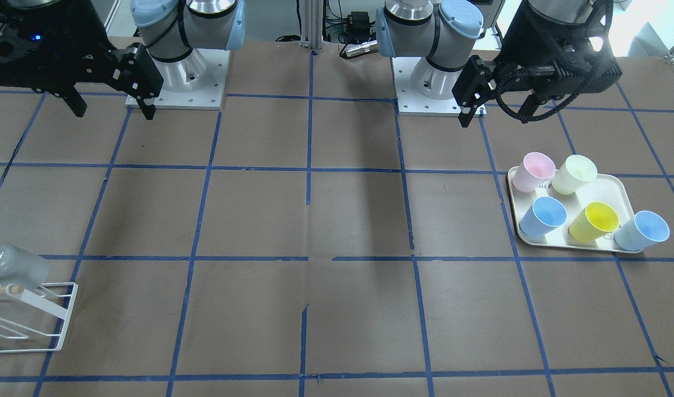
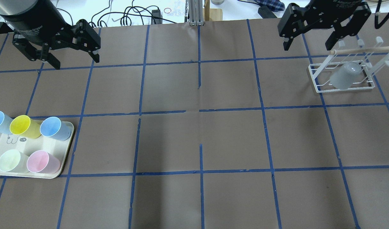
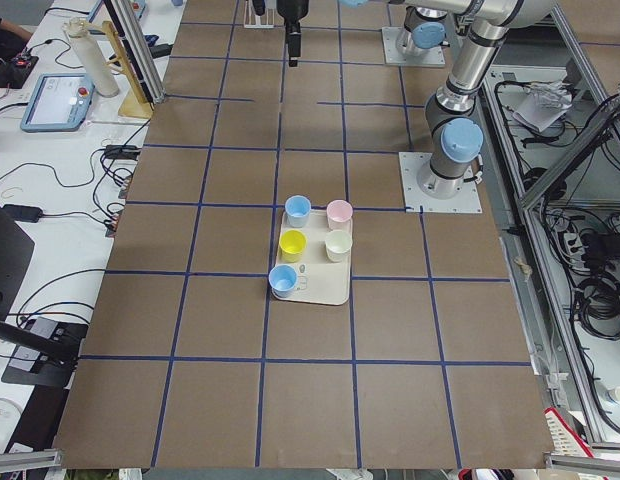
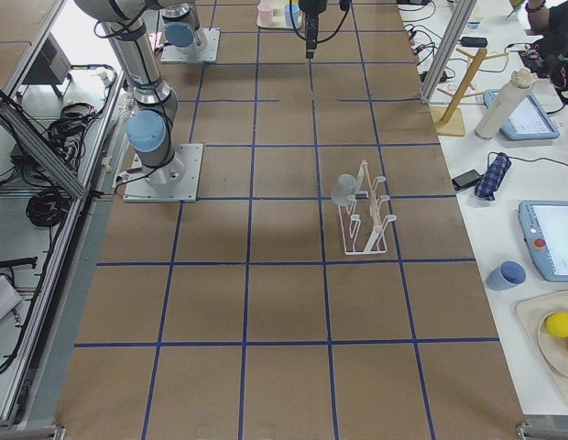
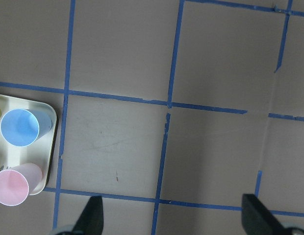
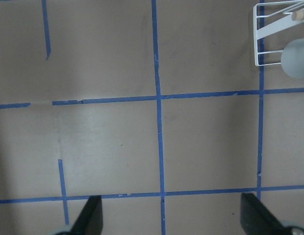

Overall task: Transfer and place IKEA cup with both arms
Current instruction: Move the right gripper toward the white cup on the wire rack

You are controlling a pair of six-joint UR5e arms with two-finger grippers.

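The pale grey IKEA cup (image 2: 345,76) hangs upside down on a peg of the white wire rack (image 2: 318,86) at the far right of the table. It also shows in the front view (image 1: 14,264), the right side view (image 4: 344,190) and the right wrist view (image 6: 296,58). My right gripper (image 2: 307,47) hangs open and empty above the table, just left of the rack and apart from it; the front view (image 1: 114,114) shows it too. My left gripper (image 2: 76,63) hangs open and empty at the far left, beyond the tray; it also shows in the front view (image 1: 496,118).
A cream tray (image 2: 29,144) at the left edge holds two light blue cups, a yellow cup (image 2: 21,125), a pink cup (image 2: 41,162) and a pale cream-green cup (image 2: 10,160), all upright. Brown paper with blue tape lines covers the table.
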